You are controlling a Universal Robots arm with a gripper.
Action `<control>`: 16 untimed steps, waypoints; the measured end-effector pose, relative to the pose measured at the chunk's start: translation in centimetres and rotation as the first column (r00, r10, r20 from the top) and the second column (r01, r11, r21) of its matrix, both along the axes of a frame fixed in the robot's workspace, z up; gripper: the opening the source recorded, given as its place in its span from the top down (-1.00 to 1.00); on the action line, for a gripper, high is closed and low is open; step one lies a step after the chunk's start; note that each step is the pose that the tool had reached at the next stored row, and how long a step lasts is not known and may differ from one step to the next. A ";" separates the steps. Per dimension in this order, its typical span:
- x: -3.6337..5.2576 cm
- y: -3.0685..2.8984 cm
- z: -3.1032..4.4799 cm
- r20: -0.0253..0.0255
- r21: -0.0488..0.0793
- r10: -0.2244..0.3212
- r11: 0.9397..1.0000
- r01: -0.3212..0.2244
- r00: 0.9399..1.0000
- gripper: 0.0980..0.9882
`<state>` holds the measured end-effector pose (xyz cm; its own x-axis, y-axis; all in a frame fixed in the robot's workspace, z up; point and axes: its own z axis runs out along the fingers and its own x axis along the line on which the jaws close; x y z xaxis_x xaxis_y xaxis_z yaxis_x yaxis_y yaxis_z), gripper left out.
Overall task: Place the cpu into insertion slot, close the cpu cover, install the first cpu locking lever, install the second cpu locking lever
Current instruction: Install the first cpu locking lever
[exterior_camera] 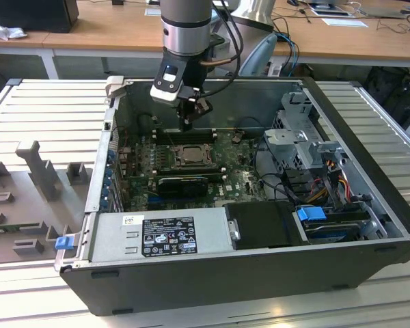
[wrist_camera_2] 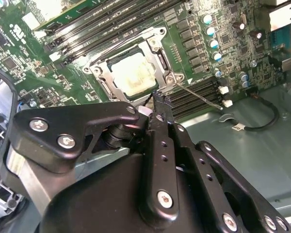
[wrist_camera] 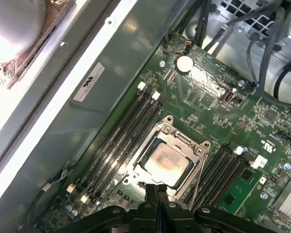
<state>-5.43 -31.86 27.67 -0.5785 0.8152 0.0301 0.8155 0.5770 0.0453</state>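
One hand [wrist_camera: 156,187], fingers [wrist_camera: 150,193] pressed together on nothing, is hanging at the edge of the slot [wrist_camera_2: 94,71], while the cpu [wrist_camera: 165,161] is sitting in it under the lowered cover [wrist_camera: 183,140] on the motherboard [wrist_camera: 208,92].

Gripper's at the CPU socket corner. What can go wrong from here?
1. The black gripper, shut, is tip-down beside the thin steel locking lever; a slip could scrape the long black memory slots next to it.
2. That lever appears to angle out unlatched, so the grey metal cover frame may not yet clamp the pale square cpu; side force might shift it.
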 end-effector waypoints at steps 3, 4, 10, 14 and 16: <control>0.00 0.00 0.00 0.000 0.000 0.034 0.999 -0.034 0.999 0.98; 0.00 0.00 0.00 0.000 0.000 0.044 0.999 -0.044 0.999 0.98; 0.00 0.00 0.00 0.000 0.000 0.130 0.992 -0.130 0.992 0.98; 0.00 0.00 0.00 0.000 0.000 0.172 0.985 -0.172 0.985 0.98; 0.00 0.00 0.00 0.000 0.000 0.185 0.983 -0.185 0.983 0.98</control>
<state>-5.43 -31.87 27.67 -0.7190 0.6943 0.0300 0.6949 0.7177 0.0452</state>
